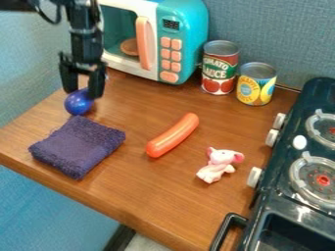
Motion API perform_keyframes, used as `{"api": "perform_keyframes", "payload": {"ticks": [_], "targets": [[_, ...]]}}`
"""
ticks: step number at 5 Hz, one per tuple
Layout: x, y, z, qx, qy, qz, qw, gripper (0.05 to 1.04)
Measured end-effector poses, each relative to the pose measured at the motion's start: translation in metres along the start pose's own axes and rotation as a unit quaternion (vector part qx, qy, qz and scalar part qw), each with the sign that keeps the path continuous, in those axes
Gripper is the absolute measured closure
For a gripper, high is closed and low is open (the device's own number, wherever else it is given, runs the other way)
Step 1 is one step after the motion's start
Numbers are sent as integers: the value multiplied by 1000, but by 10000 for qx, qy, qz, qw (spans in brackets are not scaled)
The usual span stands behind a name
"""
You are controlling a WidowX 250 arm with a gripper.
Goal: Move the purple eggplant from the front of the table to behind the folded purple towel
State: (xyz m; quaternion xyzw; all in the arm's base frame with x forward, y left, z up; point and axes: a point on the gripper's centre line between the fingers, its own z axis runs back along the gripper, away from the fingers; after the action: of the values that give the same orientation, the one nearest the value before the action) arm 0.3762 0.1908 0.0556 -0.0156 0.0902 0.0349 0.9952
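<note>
At the upper left, the black gripper point(83, 93) hangs down over the wooden counter with its two fingers apart. A shiny blue ball point(78, 103) is directly below and partly between the fingertips; the right fingertip overlaps the ball's right edge. Whether the fingers touch the ball cannot be told. Just in front of the ball lies a folded dark purple cloth point(77, 146). An orange sausage point(173, 135) rests diagonally mid-counter, and a small pink and white plush toy point(219, 164) lies to its right.
Behind the gripper stands a teal and white toy microwave point(186, 29). Two cans, a red and green one point(219, 67) and a yellow one point(256, 84), stand at the back. A dark toy stove point(288, 181) borders the right side. The counter's front edge point(98, 203) slants across the lower left.
</note>
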Motion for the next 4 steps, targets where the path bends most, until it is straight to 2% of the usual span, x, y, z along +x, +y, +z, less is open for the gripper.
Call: {"api": "perform_keyframes", "payload": {"ticks": [1,2,3,4], "targets": [[-24,-21,39,-25,-566,-134,9983,73],[-45,-54,64,77,-886,-518,9947,73],[-72,-99,62,-16,-862,-1009,9912,73],[-100,-141,46,-170,-652,-1577,9852,73]]}}
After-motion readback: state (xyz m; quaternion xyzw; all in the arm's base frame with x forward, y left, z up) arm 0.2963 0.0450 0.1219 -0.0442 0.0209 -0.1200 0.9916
